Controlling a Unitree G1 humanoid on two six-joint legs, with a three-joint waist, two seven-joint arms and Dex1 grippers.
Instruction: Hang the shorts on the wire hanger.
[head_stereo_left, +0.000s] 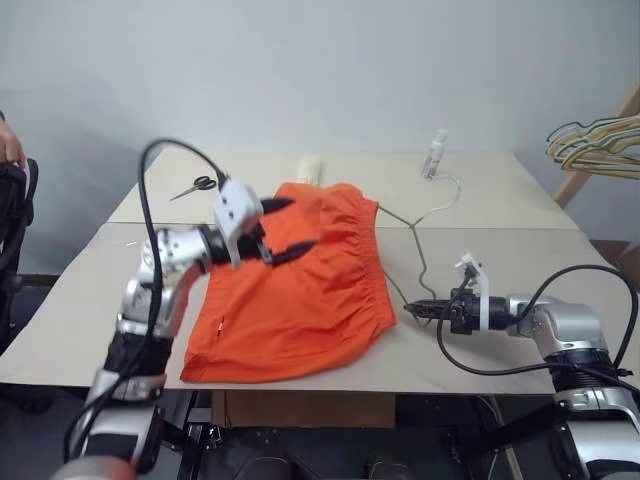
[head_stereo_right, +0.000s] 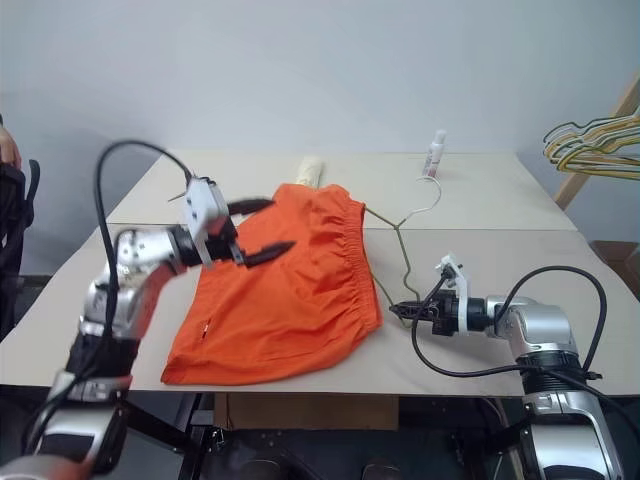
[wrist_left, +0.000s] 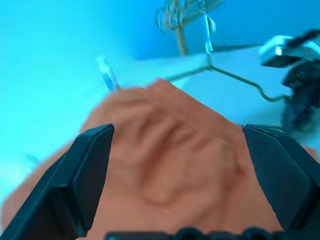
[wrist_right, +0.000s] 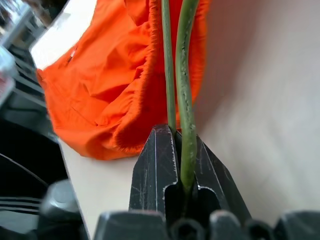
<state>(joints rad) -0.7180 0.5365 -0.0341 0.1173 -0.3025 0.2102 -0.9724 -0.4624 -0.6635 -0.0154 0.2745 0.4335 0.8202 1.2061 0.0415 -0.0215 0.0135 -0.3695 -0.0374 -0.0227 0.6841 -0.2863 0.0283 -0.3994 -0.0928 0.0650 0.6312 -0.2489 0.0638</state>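
Your left gripper (head_stereo_left: 282, 230) hovers wide open, empty, above the orange shorts (head_stereo_left: 300, 300); your right gripper (head_stereo_left: 412, 309) is clamped on the wire hanger (head_stereo_left: 418, 250)

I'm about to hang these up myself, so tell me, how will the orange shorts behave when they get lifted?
The shorts will probably hang limp and sag: they lie flat on the table in soft wrinkles. The gathered waistband looks stretchy, so it may bunch. They likely weigh little, being thin cloth, and may slide along the wire hanger.

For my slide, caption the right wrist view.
Right gripper clamps the wire hanger beside the orange shorts.
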